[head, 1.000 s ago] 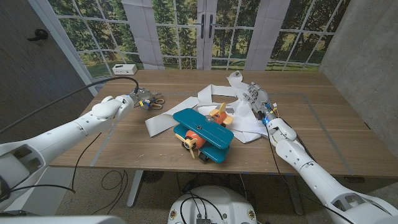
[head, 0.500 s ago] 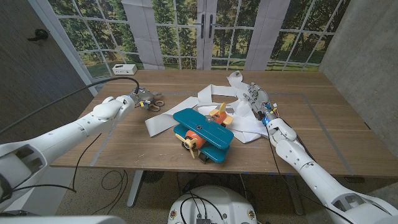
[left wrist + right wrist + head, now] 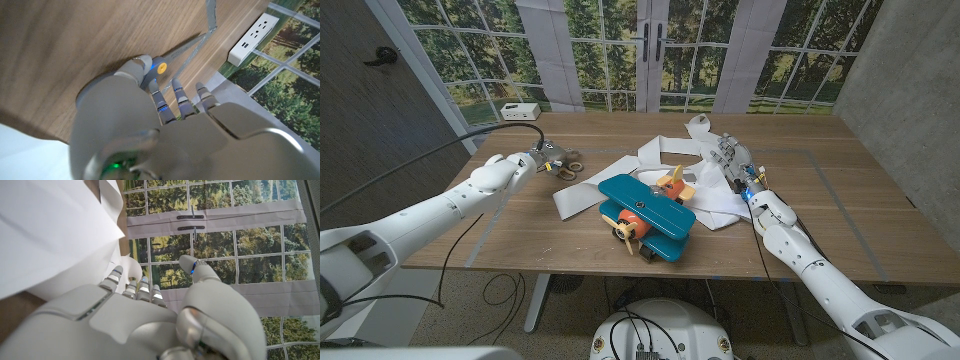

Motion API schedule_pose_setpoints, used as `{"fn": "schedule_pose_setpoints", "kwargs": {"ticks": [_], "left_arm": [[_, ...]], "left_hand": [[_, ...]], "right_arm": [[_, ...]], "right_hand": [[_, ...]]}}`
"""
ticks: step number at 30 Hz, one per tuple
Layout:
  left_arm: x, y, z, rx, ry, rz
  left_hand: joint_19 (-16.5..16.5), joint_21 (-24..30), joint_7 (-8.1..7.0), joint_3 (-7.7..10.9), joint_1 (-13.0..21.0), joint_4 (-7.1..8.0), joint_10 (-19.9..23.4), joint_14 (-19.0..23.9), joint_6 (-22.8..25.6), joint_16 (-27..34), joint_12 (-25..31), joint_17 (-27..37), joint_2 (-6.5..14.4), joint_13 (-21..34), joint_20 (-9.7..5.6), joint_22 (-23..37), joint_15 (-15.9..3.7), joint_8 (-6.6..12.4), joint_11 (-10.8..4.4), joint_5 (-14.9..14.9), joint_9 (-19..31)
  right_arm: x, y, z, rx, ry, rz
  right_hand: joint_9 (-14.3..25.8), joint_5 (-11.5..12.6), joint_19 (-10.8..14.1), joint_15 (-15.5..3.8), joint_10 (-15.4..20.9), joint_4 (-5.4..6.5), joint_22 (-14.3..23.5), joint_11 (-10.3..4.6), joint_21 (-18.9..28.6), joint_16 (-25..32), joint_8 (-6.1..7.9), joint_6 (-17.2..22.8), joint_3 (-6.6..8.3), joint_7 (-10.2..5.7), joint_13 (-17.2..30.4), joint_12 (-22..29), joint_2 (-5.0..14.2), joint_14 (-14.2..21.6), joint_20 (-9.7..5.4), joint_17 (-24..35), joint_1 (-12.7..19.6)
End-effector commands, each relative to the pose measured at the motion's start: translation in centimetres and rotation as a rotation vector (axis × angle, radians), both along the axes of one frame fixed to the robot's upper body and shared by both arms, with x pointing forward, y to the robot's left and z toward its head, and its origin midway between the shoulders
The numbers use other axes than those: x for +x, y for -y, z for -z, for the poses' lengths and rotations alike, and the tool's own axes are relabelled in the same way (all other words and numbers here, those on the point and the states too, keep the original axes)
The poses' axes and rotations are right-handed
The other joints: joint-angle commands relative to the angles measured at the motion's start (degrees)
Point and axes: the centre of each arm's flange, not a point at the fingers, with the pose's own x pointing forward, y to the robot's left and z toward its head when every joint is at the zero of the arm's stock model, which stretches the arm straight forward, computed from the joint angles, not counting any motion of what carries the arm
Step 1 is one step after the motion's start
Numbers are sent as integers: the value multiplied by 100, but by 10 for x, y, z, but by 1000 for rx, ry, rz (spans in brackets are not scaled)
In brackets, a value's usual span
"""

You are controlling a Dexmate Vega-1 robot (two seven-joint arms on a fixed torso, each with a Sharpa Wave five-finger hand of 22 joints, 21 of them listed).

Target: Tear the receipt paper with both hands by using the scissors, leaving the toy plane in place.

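Grey L hand (image 3: 542, 158) maybe on scissors (image 3: 567, 164).

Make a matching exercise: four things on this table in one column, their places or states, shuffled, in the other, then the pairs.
1. scissors
2. toy plane
3. receipt paper
4. white power strip

a. far left corner of the table
b. at the left hand
c. loose strips under the right hand
d. front middle, untouched

1-b, 2-d, 3-c, 4-a

White receipt paper strip (image 3: 650, 165) lay crumpled mid-table; teal-and-orange toy plane (image 3: 645, 215) sat on it; tan-handled scissors (image 3: 566, 163) lay to its left.
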Motion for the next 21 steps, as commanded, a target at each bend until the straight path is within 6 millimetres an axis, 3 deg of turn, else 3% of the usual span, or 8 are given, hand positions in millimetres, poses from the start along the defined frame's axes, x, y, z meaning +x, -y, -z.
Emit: {"fn": "schedule_pose_setpoints", "kwargs": {"ticks": [1,9,13,21], "left_arm": [[2,0,2,-1,-11,0],[3,0,0,-34,-26,10],[3,-1,-1,-38,-31,9],[3,0,0,-39,-34,13]], "left_hand": [[23,44,-20,-34,40,9,264,197,190,87,116,29,0,-22,12,24,-957,47,-55,-25,25],[175,67,-11,-125,247,-45,828,827,616,310,458,157,127,-36,8,13,-1083,-4,-46,-89,34],[215,68,-8,-149,329,-43,887,1010,700,373,549,211,160,-5,22,13,-1098,-26,-37,-113,38],[345,62,0,-187,569,-47,926,1793,1041,590,847,414,155,211,43,12,-1132,-45,-1,-164,64]], "right_arm": [[3,-2,-3,-3,0,-8],[3,-2,-6,-7,2,-5],[4,-3,-9,-10,5,-11],[5,-2,-11,-11,8,-10]], "right_hand": [[21,32,12,-2,13,8,14,-4,10,39,7,-18,61,-49,22,10,-4,7,24,8,-40],[20,52,15,-7,12,10,14,-9,11,43,5,-22,73,-52,22,9,-7,21,28,7,-51],[20,62,19,0,12,12,14,-10,13,42,4,-23,79,-52,22,9,-8,21,26,7,-56],[20,78,22,-8,11,14,14,-9,13,43,2,-28,89,-49,22,8,-12,24,25,7,-68]]}}
